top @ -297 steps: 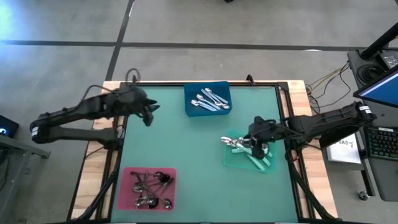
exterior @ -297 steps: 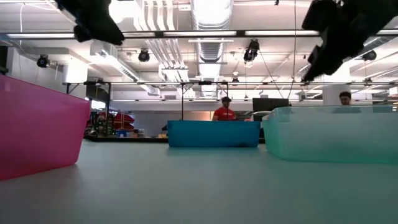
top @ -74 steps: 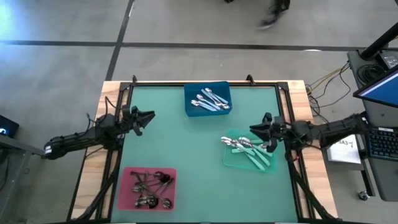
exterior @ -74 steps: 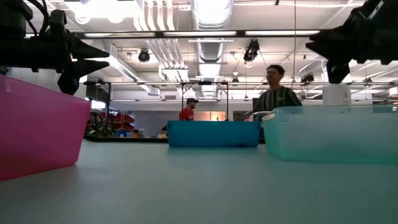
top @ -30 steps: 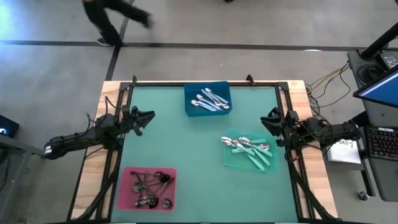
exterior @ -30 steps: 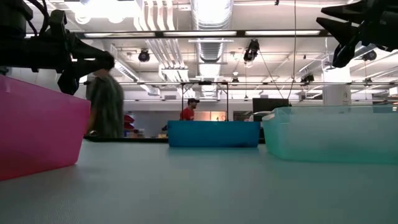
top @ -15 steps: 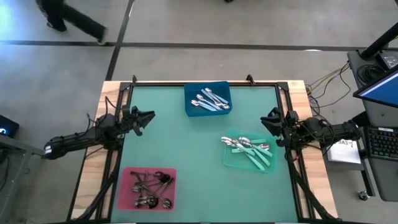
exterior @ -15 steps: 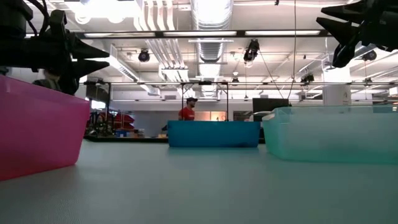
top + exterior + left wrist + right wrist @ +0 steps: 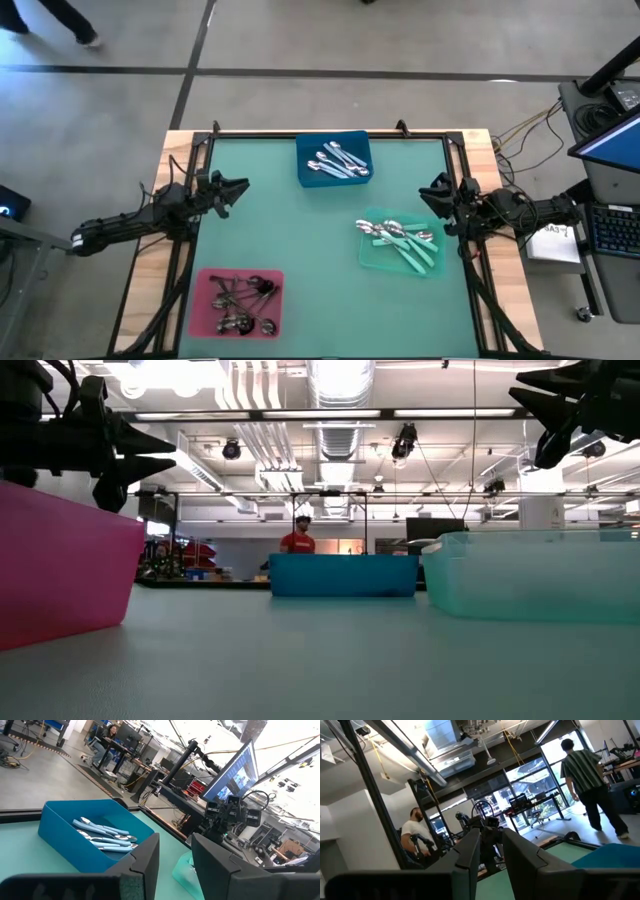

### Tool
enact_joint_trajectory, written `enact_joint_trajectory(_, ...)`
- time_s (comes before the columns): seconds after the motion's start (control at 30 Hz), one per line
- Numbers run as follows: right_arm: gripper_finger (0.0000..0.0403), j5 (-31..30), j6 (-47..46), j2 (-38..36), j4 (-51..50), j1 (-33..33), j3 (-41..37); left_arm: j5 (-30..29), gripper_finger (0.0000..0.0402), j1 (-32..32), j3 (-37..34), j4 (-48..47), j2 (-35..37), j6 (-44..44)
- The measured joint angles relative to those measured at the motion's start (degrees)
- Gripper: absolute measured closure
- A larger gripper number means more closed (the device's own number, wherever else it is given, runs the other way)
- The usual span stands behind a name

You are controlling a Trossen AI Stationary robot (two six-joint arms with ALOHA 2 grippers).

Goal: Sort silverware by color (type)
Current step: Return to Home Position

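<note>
The spoons lie sorted in three trays on the green mat. Light-blue-handled spoons fill the blue tray at the far edge. Teal-handled spoons are in the green tray toward the right. Dark-handled spoons sit in the pink tray near the left corner. My left gripper hovers at the left edge, open by a narrow gap and holding nothing. My right gripper hovers at the right edge, also narrowly open and without a load.
The bare mat spreads between the three trays. In the low view the pink tray wall, blue tray and green tray stand up from it. People are in the room beyond. A keyboard lies right of the table.
Both arms have moved, but the spoons have not moved. A person beyond the table's far edge has walked off toward the left.
</note>
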State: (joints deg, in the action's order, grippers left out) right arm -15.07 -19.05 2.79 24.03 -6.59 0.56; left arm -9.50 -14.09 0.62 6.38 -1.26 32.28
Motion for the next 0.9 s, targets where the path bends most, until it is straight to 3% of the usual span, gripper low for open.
enact_joint_trajectory(0.47, 0.0316, 0.0, 0.0, 0.0, 0.0, 0.0, 0.0, 0.0, 0.0303, 0.0, 0.0, 0.0, 0.0, 0.0)
enact_joint_trajectory(0.9, 0.0329, 0.0, 0.0, 0.0, 0.0, 0.0, 0.0, 0.0, 0.0303, 0.0, 0.0, 0.0, 0.0, 0.0)
